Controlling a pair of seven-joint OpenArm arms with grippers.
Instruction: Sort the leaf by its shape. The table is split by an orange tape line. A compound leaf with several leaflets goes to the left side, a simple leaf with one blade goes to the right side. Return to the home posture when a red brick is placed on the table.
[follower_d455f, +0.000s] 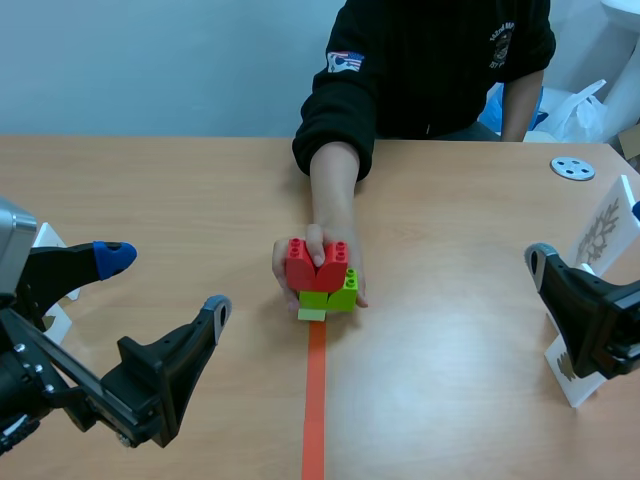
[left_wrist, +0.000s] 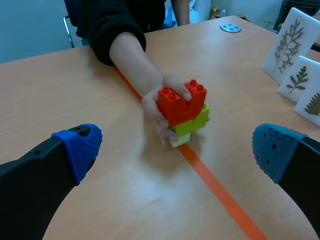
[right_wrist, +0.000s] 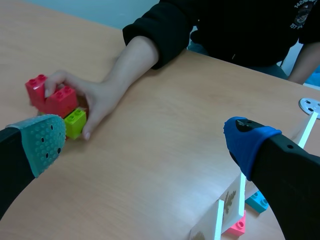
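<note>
Red brick (follower_d455f: 315, 262) sits on green bricks (follower_d455f: 335, 295) at the far end of the tape line (follower_d455f: 315, 400) in the scene view. A person's hand (follower_d455f: 335, 235) covers its middle, so whether it is one red piece or two cannot be told. The left gripper (follower_d455f: 165, 283) stands wide open and low, holding nothing. The right gripper (follower_d455f: 556, 285) shows one fingertip only and hides part of the leaf cards (follower_d455f: 603, 232) on the table's right side.

Left wrist view: fingers are wide, with the stack well ahead between them. Three leaf cards stand ahead and off to one side, the nearest cut off.

Right wrist view: fingers are wide apart and empty. The cards stand edge-on just beneath the gripper, their leaves hard to make out. The hand masks the stack's far side.
</note>
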